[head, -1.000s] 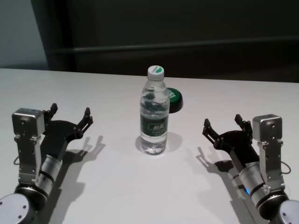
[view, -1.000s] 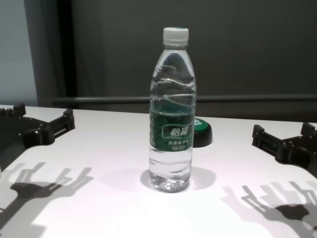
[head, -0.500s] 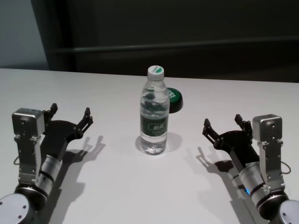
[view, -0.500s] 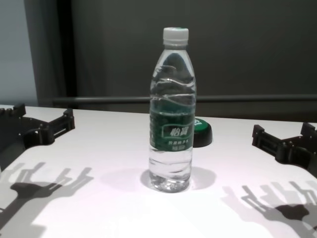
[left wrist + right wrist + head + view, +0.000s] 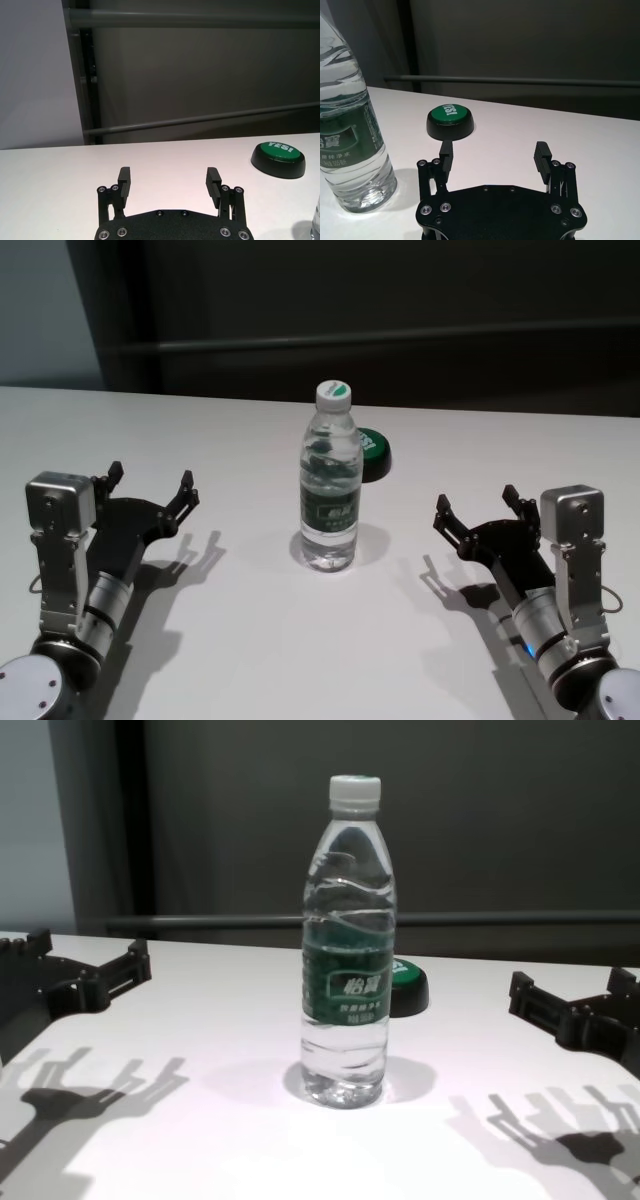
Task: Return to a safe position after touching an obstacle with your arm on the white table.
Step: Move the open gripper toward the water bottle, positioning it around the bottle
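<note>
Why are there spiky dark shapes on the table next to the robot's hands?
Those are shadows. In the chest view, light from above throws finger-shaped shadows of the left hand and right hand onto the white table. In the head view the water bottle has only a small shadow round its base, and its clear plastic shows bright glints.

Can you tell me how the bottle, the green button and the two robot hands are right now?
Tall clear plastic water bottle: upright, white cap on, touched by nothing.
Low round black-and-green button: flat on the white table, behind the bottle.
Left hand: open, empty, away from the bottle.
Right hand: open, empty, away from the bottle.
</note>
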